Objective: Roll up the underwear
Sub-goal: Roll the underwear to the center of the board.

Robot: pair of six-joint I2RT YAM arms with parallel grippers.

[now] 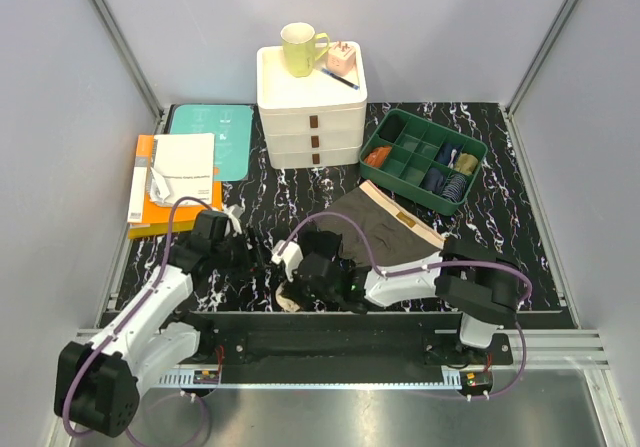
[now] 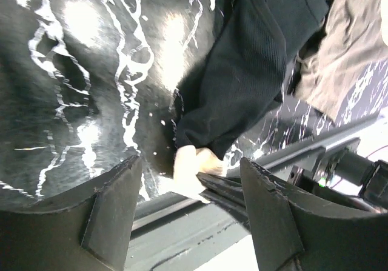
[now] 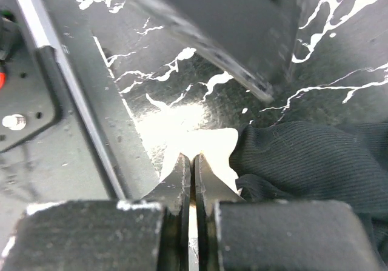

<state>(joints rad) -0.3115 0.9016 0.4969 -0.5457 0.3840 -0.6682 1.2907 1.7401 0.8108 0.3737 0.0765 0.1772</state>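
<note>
The black sock (image 2: 242, 71) lies bunched near the table's front edge, its beige toe (image 2: 191, 165) close to the rail. My right gripper (image 3: 194, 162) is shut on that toe, with the black ribbed cloth (image 3: 303, 162) just to its right. From above, the right gripper (image 1: 292, 289) sits low at the front middle. My left gripper (image 2: 191, 204) is open, its fingers (image 2: 112, 204) apart on either side of the toe without touching it. It shows from above as the left gripper (image 1: 255, 255). The olive-brown underwear (image 1: 390, 222) lies spread out behind.
A white drawer unit (image 1: 312, 117) with a mug (image 1: 300, 47) stands at the back. A green divided tray (image 1: 395, 172) holding sock bundles sits back right. Books (image 1: 175, 182) and a teal board (image 1: 210, 137) lie at the left. The metal front rail (image 2: 182, 222) runs just below the sock's toe.
</note>
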